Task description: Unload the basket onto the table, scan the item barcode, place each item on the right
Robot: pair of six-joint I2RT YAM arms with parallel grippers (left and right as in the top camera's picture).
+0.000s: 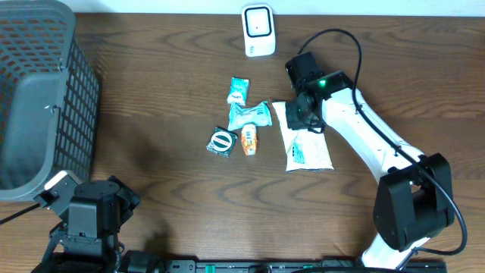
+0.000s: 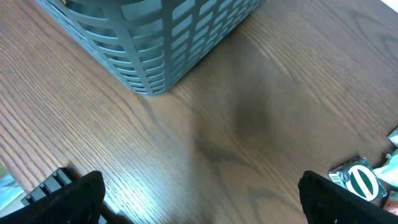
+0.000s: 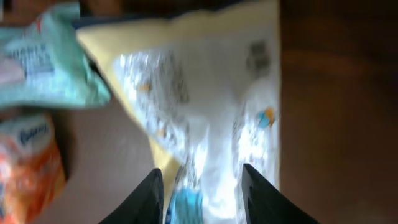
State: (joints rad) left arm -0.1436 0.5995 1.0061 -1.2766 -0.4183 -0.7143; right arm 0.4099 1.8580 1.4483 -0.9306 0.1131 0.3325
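Observation:
A white and yellow snack bag (image 1: 309, 150) lies flat on the table, right of centre. My right gripper (image 1: 301, 120) hovers over its upper half. In the blurred right wrist view the crinkled bag (image 3: 205, 93) fills the middle of the frame. The right gripper (image 3: 202, 173) stands part open there, with nothing between its black fingers (image 3: 152, 196). No barcode is readable on the bag. The white scanner (image 1: 258, 30) stands at the table's far edge. My left gripper (image 2: 199, 180) is wide open over bare wood at the front left, holding nothing.
A teal packet (image 1: 238, 89), a pale teal pouch (image 1: 250, 115), an orange packet (image 1: 249, 140) and a green-logo packet (image 1: 221, 142) lie clustered left of the bag. A grey mesh basket (image 1: 38, 98) fills the left side and shows again as basket (image 2: 155, 37).

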